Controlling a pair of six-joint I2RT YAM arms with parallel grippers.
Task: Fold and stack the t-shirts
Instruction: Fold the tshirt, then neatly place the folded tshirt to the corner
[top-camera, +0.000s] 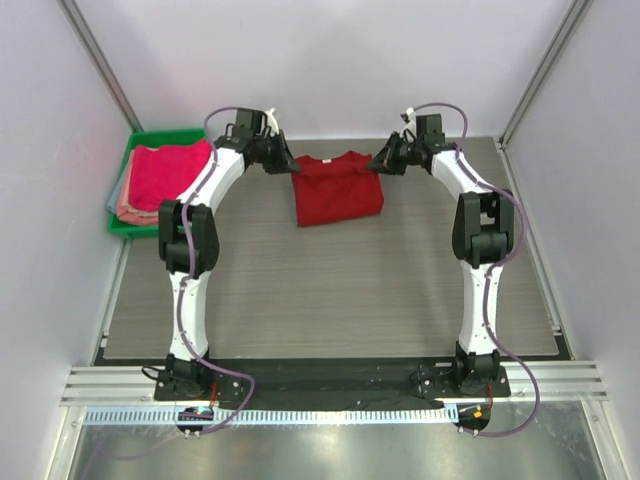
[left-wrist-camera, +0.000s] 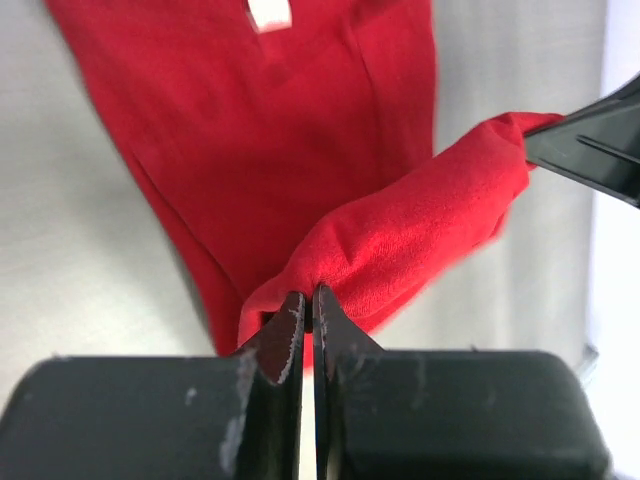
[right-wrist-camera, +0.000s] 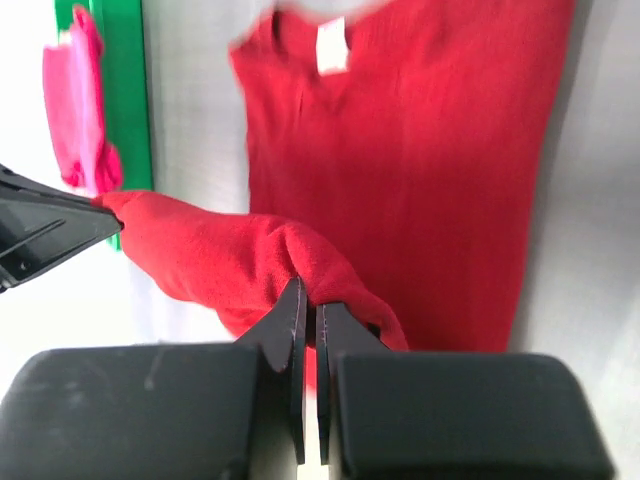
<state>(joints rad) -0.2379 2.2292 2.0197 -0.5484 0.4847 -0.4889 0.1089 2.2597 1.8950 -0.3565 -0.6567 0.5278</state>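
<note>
The deep red t-shirt (top-camera: 338, 190) lies flat at the far middle of the table (top-camera: 330, 290), collar away from my bases and white label (right-wrist-camera: 331, 48) showing. My left gripper (top-camera: 290, 165) and right gripper (top-camera: 378, 163) sit at its two far corners. Both are pinched shut on the cloth, and a bunched band of red stretches between them above the rest of the shirt.

I judge this to be mid-fold, with one edge lifted to be carried over the body. The next move calls for both arms travelling together with the band level, laying it square, then letting go.

Off to the left, the green tray (top-camera: 135, 230) holds a bright pink shirt (top-camera: 165, 175) on top of others. I hold the hem, not the shoulders. The lower shirts in the tray show only as slivers.
</note>
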